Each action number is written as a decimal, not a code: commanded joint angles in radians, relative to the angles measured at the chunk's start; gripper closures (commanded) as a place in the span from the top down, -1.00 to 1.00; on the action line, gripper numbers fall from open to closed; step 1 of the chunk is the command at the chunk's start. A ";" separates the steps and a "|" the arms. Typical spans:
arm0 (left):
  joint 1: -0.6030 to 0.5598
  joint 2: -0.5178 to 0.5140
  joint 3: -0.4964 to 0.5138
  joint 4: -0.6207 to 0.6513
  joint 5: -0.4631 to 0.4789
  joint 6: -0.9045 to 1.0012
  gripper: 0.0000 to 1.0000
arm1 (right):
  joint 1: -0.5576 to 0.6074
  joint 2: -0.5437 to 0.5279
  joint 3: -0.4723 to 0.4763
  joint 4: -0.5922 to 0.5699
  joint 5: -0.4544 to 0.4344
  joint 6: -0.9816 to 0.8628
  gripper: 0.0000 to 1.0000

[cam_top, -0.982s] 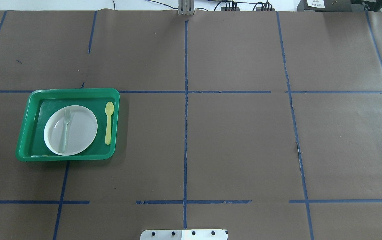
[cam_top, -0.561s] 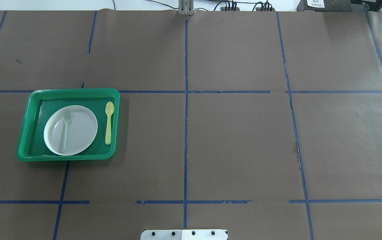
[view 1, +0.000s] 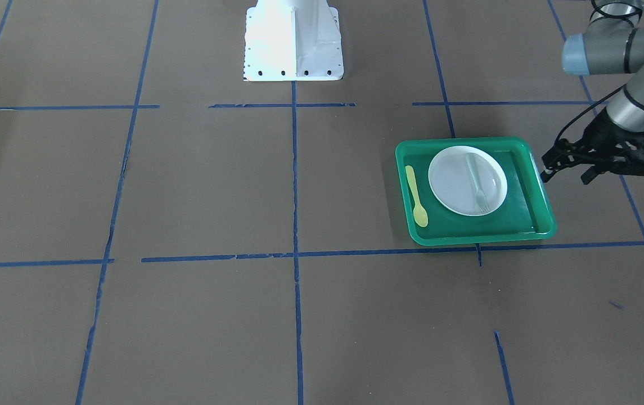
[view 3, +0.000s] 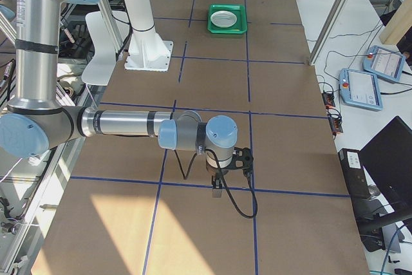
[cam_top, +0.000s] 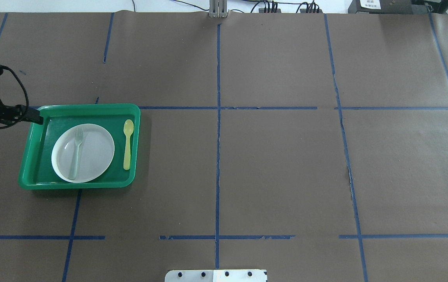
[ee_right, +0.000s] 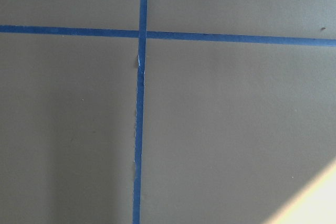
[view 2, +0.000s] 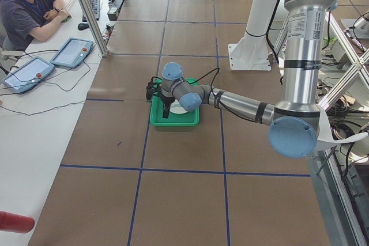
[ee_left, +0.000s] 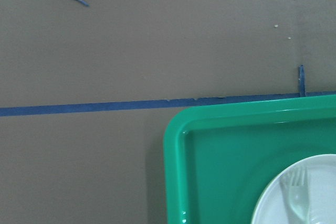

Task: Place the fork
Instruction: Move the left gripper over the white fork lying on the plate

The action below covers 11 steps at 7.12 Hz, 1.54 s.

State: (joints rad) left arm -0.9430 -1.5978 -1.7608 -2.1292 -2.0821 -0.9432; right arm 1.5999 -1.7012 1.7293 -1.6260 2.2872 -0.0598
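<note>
The fork point(cam_top: 76, 152) lies on the plate point(cam_top: 98, 153) in the tray point(cam_top: 87, 106) (spoon point(cam_top: 128, 145) beside the plate).

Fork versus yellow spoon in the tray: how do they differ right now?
Colour: the fork is pale, translucent whitish-grey; the yellow spoon is bright yellow.
Support: the fork lies on the white plate; the spoon lies on the green tray floor beside the plate, apart from it.
Shared: similar length, roughly parallel, heads pointing away from the robot, both inside the tray.

Brown table point(cam_top: 278, 164); green tray point(cam_top: 90, 185) atop
</note>
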 commanded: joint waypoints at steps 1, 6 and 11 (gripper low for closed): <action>0.128 -0.037 0.003 -0.011 0.153 -0.150 1.00 | 0.000 0.000 0.000 0.000 0.000 0.000 1.00; 0.245 -0.067 0.018 -0.006 0.185 -0.218 0.77 | 0.000 0.000 0.001 0.000 0.000 0.000 1.00; 0.268 -0.033 0.017 -0.005 0.178 -0.212 0.20 | 0.000 0.000 0.001 0.000 0.000 0.000 1.00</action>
State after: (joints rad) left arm -0.6754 -1.6425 -1.7428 -2.1338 -1.9024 -1.1589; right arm 1.5999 -1.7012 1.7291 -1.6260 2.2872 -0.0598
